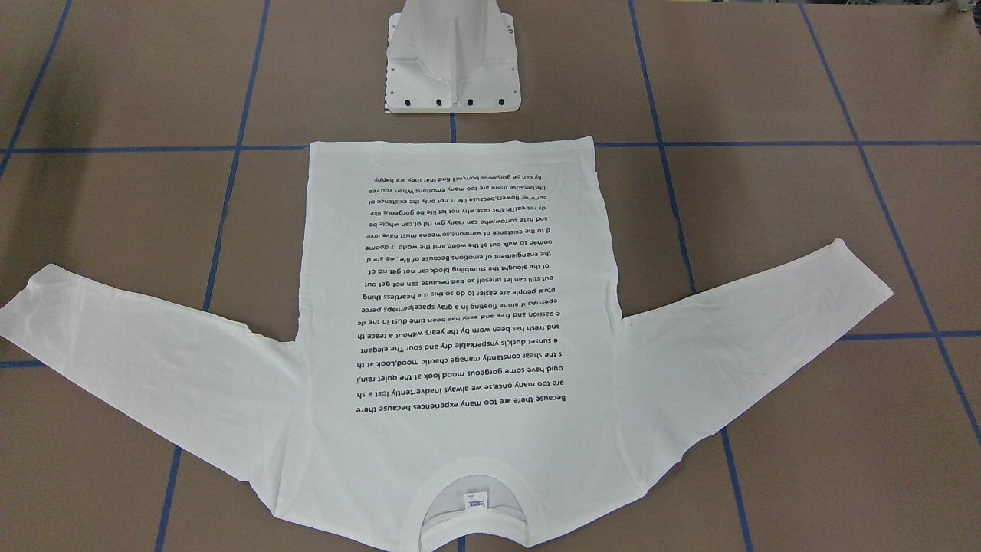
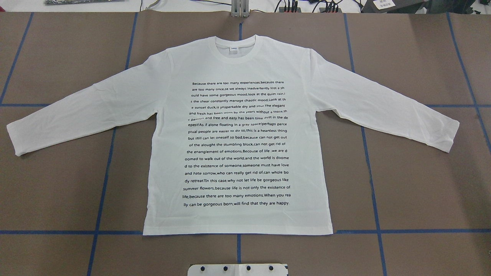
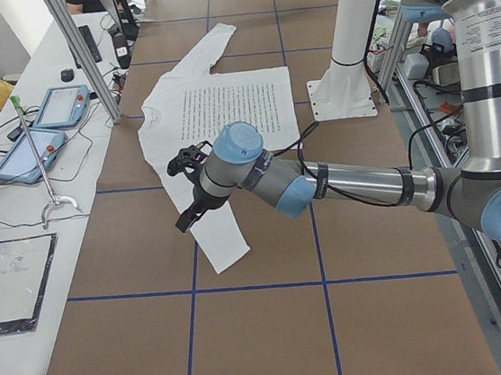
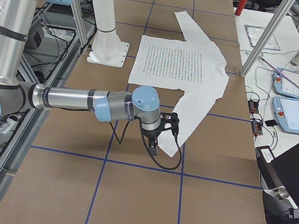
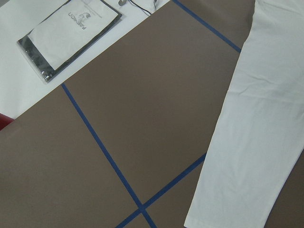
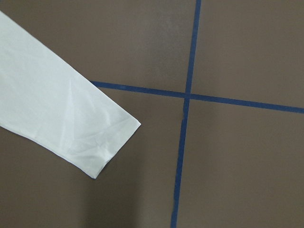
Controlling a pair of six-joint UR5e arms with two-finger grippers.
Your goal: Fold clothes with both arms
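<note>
"Overhead exterior: what lies there?"

"A white long-sleeved T-shirt [image 2: 238, 153], flat and print-up in the middle of the brown table with its blue tape grid [image 2: 422, 184]. The ribbed collar [image 2: 238, 57] points to the far edge. The hem stops just short of the white pedestal base plate [image 2: 238, 269] at the near edge. Both sleeves spread towards the table's ends."

"Exterior front-facing?"

"The T-shirt [image 1: 460, 307] with its text upside down, and the small neck label [image 1: 475, 500] inside the collar at the operators' edge."

"Exterior left?"

"The grey metal left arm [image 3: 359, 184] reaches out over the table. Its black left gripper [image 3: 188, 195] hangs in front of the near sleeve [image 3: 221, 245], towards the cuff. It does not touch the cloth, but whether its fingers are spread or pressed together, I cannot tell."

"Exterior right?"

"The grey metal right arm [image 4: 70, 100] holds the black right gripper [image 4: 160, 132] by the end of the other sleeve [image 4: 192, 117]. Again I cannot tell how the fingers stand."

"The wrist views?"

"Left wrist-mounted: a sleeve [image 5: 251, 133] lies flat on the table beside a tape crossing [image 5: 140, 207]. Right wrist-mounted: a cuff [image 6: 104, 142] lies flat, near another crossing [image 6: 185, 97] but apart from it."
</note>
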